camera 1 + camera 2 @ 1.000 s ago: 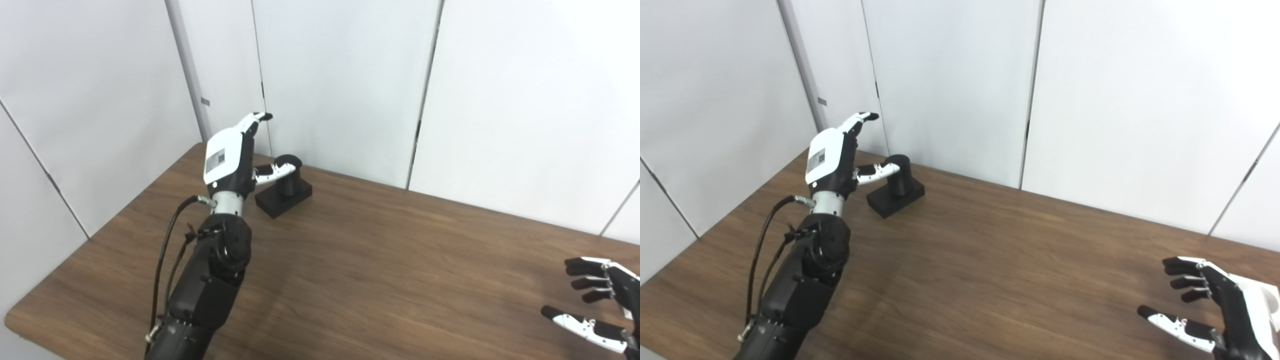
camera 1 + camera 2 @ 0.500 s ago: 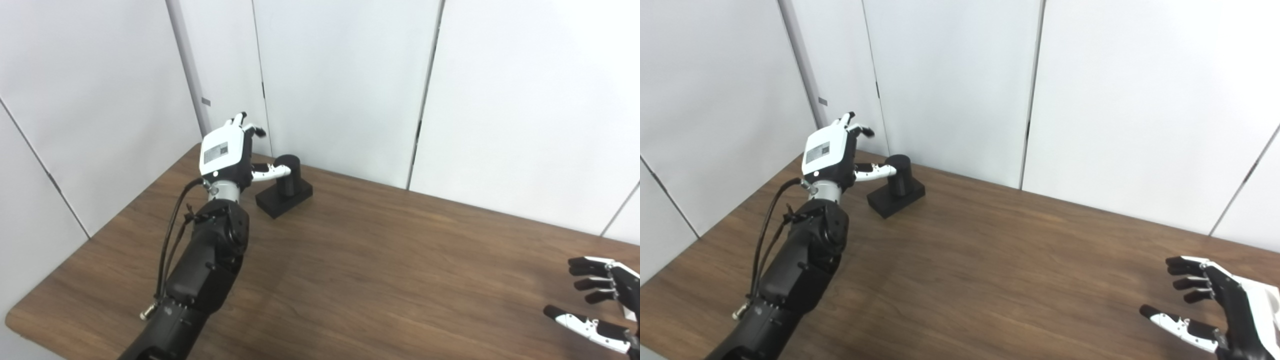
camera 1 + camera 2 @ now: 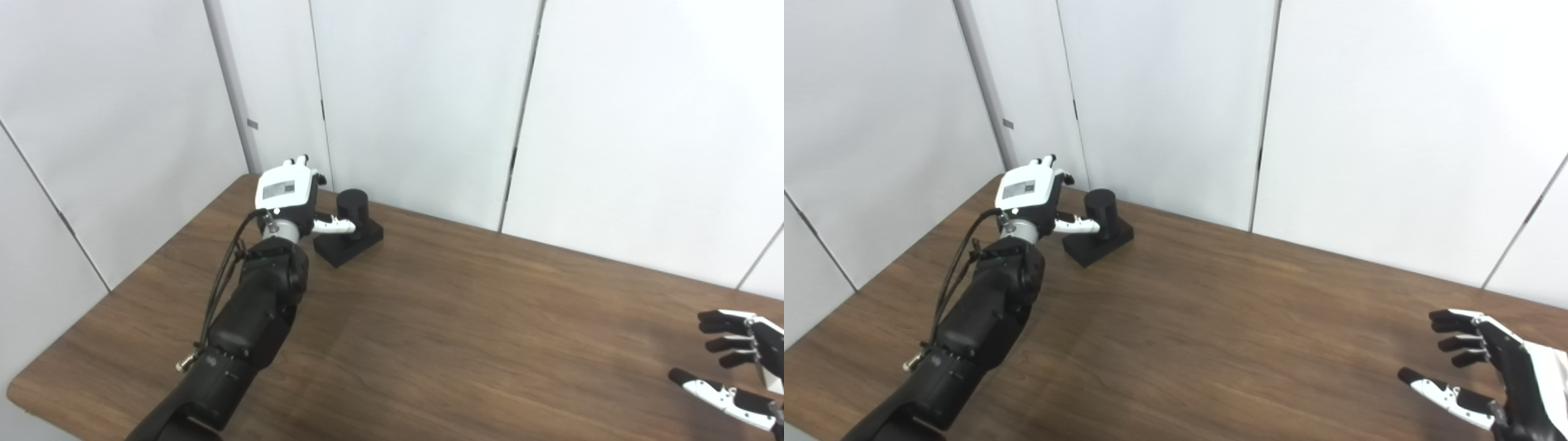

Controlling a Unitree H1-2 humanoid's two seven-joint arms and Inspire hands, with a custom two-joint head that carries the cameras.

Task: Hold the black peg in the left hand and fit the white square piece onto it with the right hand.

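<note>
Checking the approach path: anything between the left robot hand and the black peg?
Nothing visible. The left robot hand is right beside the black peg, thumb reaching to its near side, fingers apart. Only bare table around it. The white square piece is partly in view behind the right hand.

We see our left arm (image 3: 245, 331), black and jointed with a cable looped along it, stretched far forward from the lower left. Its white-backed left hand (image 3: 288, 195) is turned palm down, back plate facing up, fingers (image 3: 298, 160) curled forward and apart, the thumb (image 3: 334, 226) pointing out to the right; it holds nothing. Our right hand (image 3: 1488, 373) shows only at the lower right corner, palm turned inward, black fingers (image 3: 1454, 331) spread and loosely bent, thumb (image 3: 1442, 395) extended below them, empty.
</note>
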